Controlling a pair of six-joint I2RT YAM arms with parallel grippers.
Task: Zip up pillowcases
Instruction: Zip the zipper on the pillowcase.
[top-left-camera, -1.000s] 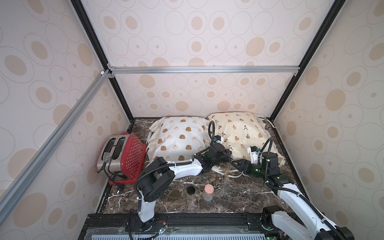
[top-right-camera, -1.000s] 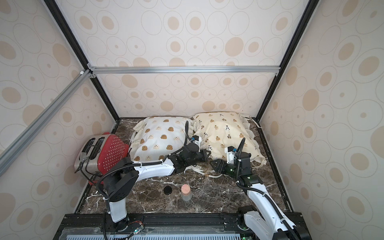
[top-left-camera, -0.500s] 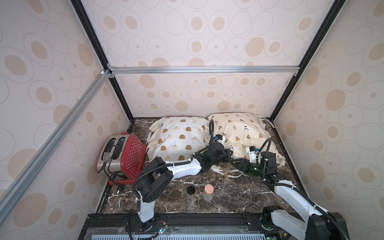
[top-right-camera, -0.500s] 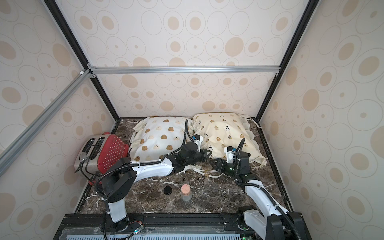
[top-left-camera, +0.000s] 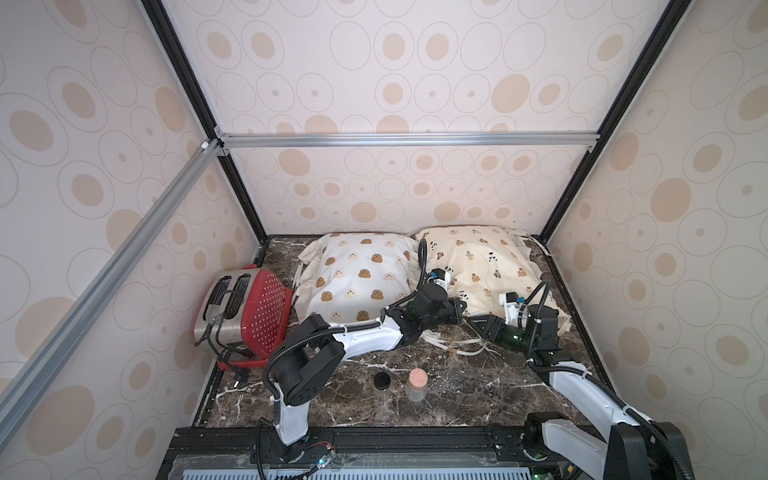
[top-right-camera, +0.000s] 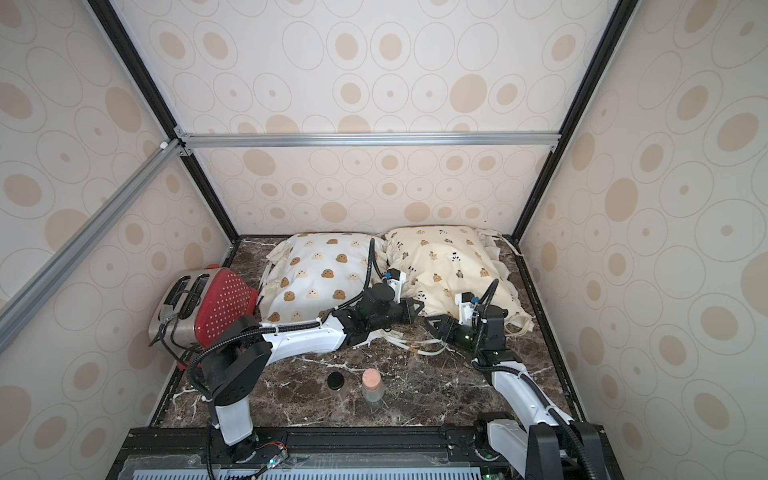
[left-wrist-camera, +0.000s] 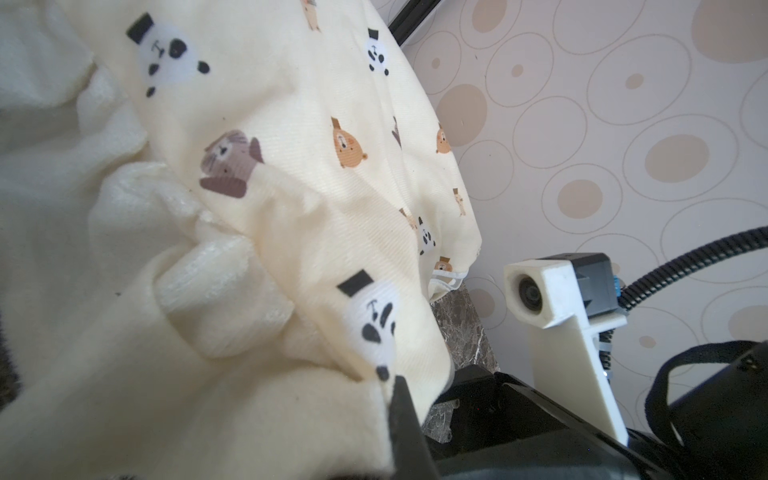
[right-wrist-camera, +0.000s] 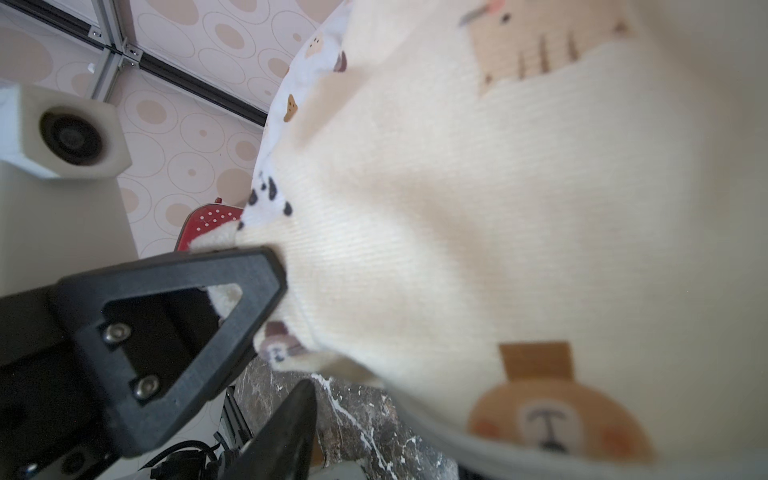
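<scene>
Two pillowcases lie side by side at the back of the marble table. The white pillowcase (top-left-camera: 357, 274) (top-right-camera: 320, 274) has brown blob prints. The cream pillowcase (top-left-camera: 478, 262) (top-right-camera: 444, 266) has bear and panda prints. My left gripper (top-left-camera: 460, 309) (top-right-camera: 415, 309) (left-wrist-camera: 390, 399) is shut on the cream pillowcase's near left corner, with fabric bunched against its dark finger (left-wrist-camera: 405, 419). My right gripper (top-left-camera: 478, 323) (top-right-camera: 434, 324) is just right of it at the same near edge, open. One of its fingers (right-wrist-camera: 286, 428) stands clear under the fabric (right-wrist-camera: 457, 208). The other finger is hidden, and no zipper shows.
A red toaster (top-left-camera: 245, 316) stands at the left wall. A black-lidded jar (top-left-camera: 382, 384) and a pink-topped jar (top-left-camera: 417, 384) stand near the front. Loose tie strings (top-left-camera: 457, 347) lie on the marble before the cream pillowcase. Enclosure walls close in on three sides.
My right gripper has edged slightly right, away from the left gripper. The left gripper keeps its hold and has barely moved.
</scene>
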